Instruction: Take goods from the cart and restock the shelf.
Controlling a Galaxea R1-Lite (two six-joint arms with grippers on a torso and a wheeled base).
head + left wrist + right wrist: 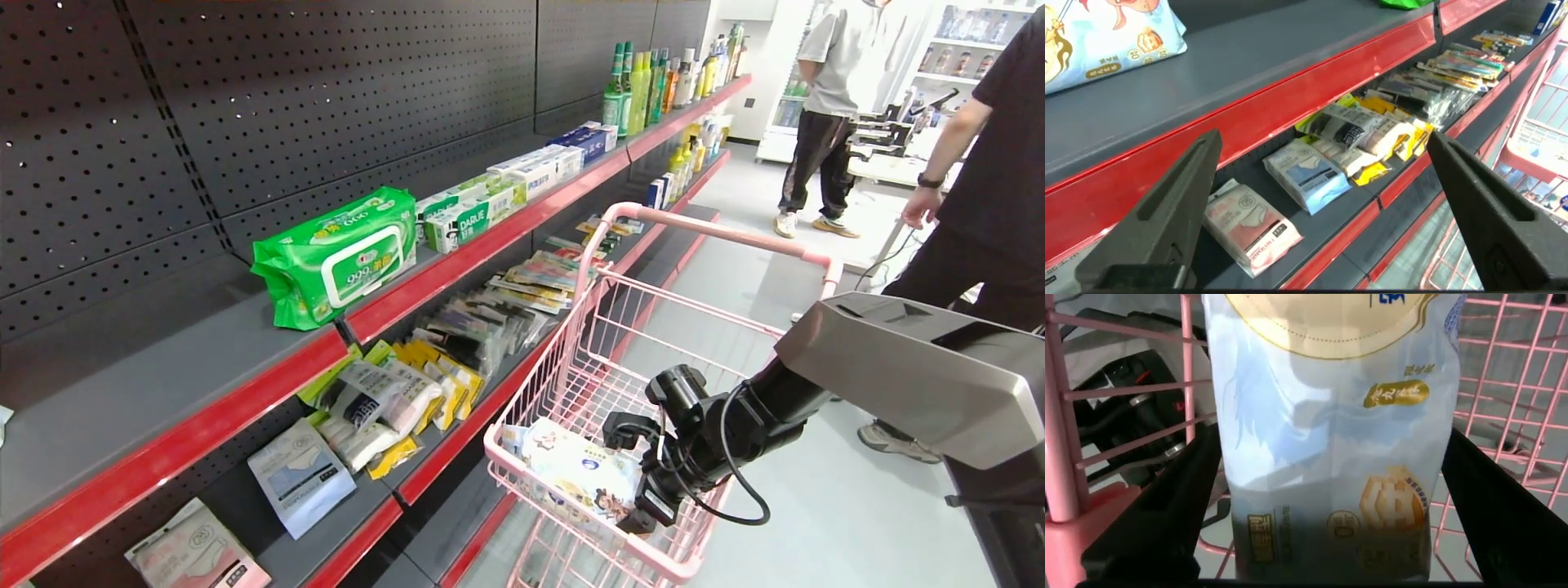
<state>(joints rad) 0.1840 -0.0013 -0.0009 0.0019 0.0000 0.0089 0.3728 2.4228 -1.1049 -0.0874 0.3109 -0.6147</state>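
Observation:
A pink wire cart (704, 232) stands beside the shelf (163, 384). In its near corner lies a pale blue and white pack (571, 469) with cartoon print. My right gripper (635, 508) is down inside the cart at that pack's end. In the right wrist view its fingers (1167, 506) are spread wide on either side of the pack (1331, 400), so the right gripper (1331, 441) is open around it. My left gripper (1323, 139) hangs open and holds nothing in front of the shelf's red edge (1290, 90). A similar cartoon pack (1102, 37) lies on the upper shelf board.
A green wipes pack (339, 253) and toothpaste boxes (469, 214) sit on the upper shelf, with bare grey board to their left. The lower shelf holds several small packets (384, 400) (1315, 171). Bottles (645, 82) stand at the far end. The cart's bars (1192, 367) close in around my right gripper.

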